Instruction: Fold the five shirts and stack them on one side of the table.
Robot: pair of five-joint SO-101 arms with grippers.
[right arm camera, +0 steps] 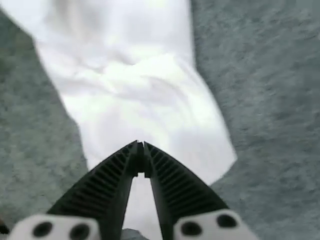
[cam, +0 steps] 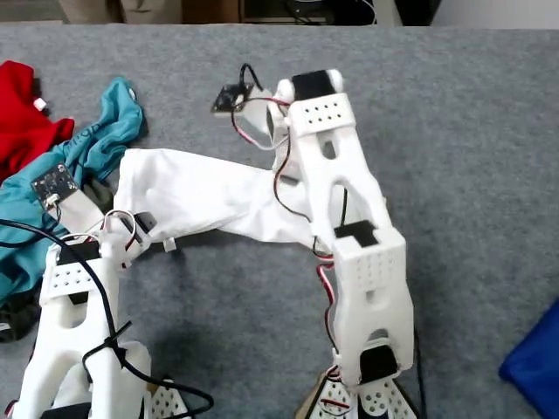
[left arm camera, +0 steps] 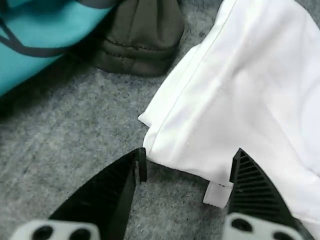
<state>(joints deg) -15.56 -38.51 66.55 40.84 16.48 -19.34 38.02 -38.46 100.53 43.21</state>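
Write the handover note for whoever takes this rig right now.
Left hand: open, jaws either side of the white shirt's edge, nothing gripped.
Right hand: shut, tips over the white shirt; whether it pinches cloth is unclear.
Things: white shirt lies rumpled mid-table, unfolded. Teal shirt and red shirt are bunched at the left edge, olive cloth beside the teal. Blue cloth is at the right edge.
Done: nothing folded, no stack.
To do: fold every shirt and stack them on one side.
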